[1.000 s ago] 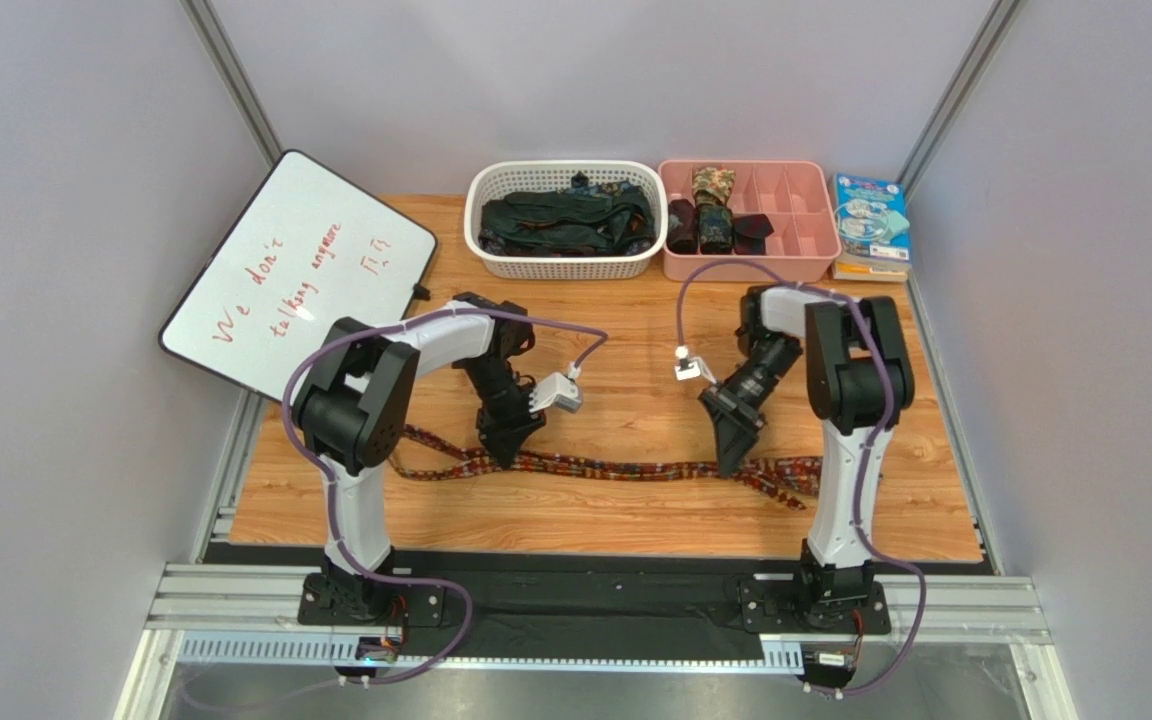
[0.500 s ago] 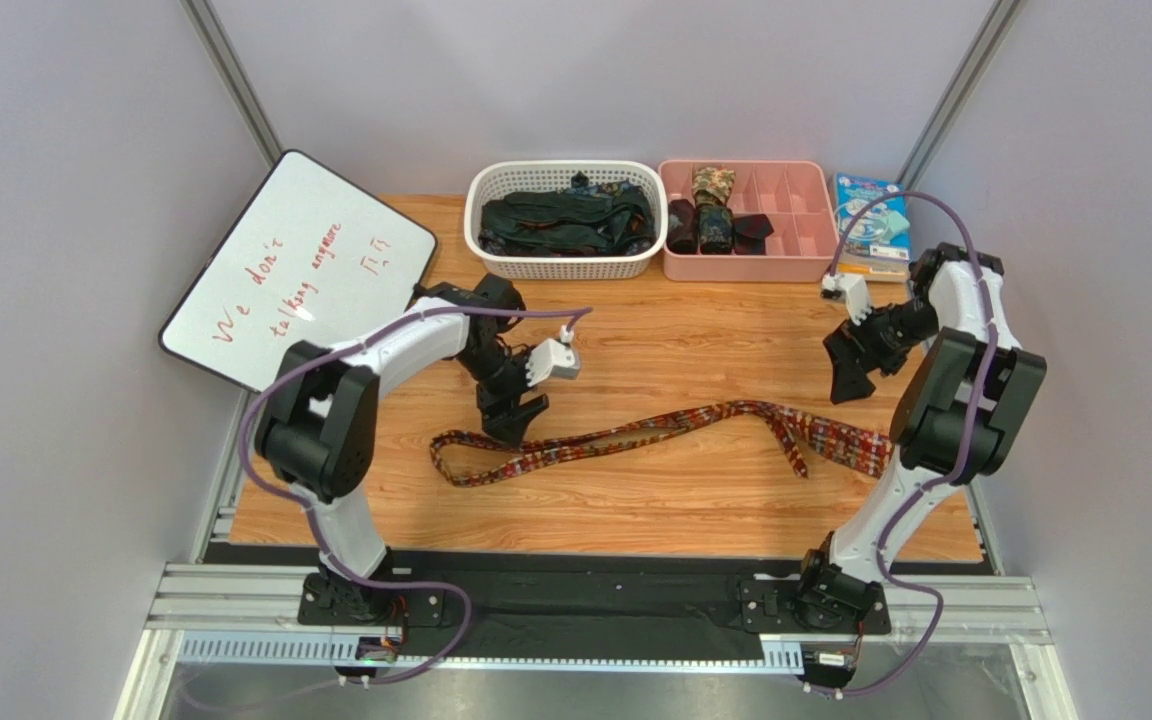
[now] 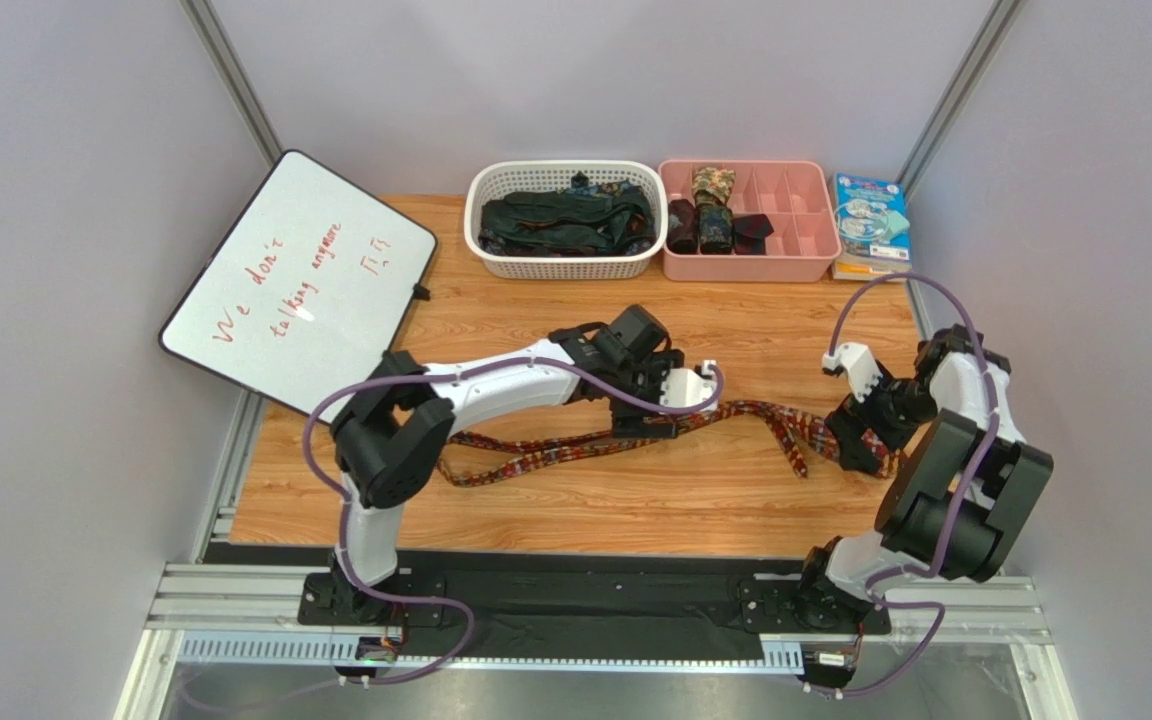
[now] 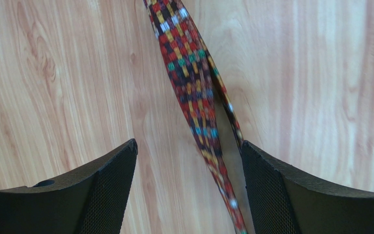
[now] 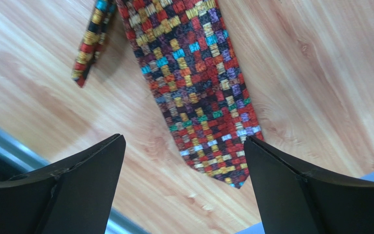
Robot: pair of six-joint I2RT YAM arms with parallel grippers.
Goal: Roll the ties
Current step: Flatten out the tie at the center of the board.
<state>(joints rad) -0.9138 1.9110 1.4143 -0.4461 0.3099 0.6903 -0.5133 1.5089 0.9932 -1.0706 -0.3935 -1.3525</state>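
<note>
Patterned tie [image 4: 194, 83] lying across middle of table [image 3: 657, 510], left to right. Left jaws apart, straddling narrow stretch, not clamping. Right jaws wide apart above wide end [image 5: 198, 97], right side.

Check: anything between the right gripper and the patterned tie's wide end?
Nothing visible. The right gripper hangs open directly above the wide tip of the patterned tie, which lies flat on the table; nothing else sits between them.

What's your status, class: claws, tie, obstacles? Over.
Left claw open over long red-orange checked fabric tie. Right claw open above its wide tip. Tie unrolled on wooden table. Nothing in the way.
</note>
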